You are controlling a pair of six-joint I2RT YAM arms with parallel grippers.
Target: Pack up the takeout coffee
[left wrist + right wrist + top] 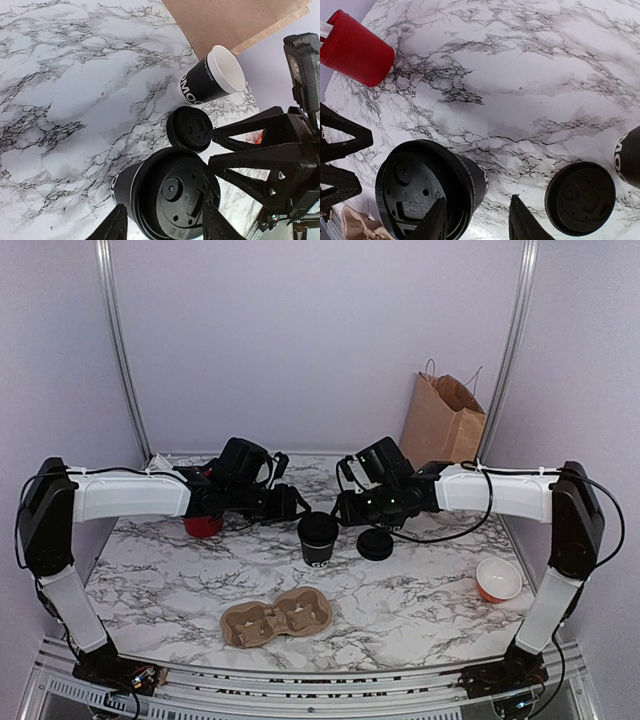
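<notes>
Black paper cup (125,189), capped by a round plastic lid (172,192), sits on the table between the two grippers, the left one half-spread. Beside it the right gripper (478,198), parted over the veined marble table (520,75), holds nothing.

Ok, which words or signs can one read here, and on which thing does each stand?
"OMO", large white letters, cut off: open black cup.
"COFFEE", small print on it; the rest too small.
"MO", cut off: black cup at the right wrist view's edge.
Lidded cup: white print blurred.
Loose lid: embossed marks unreadable.
</notes>
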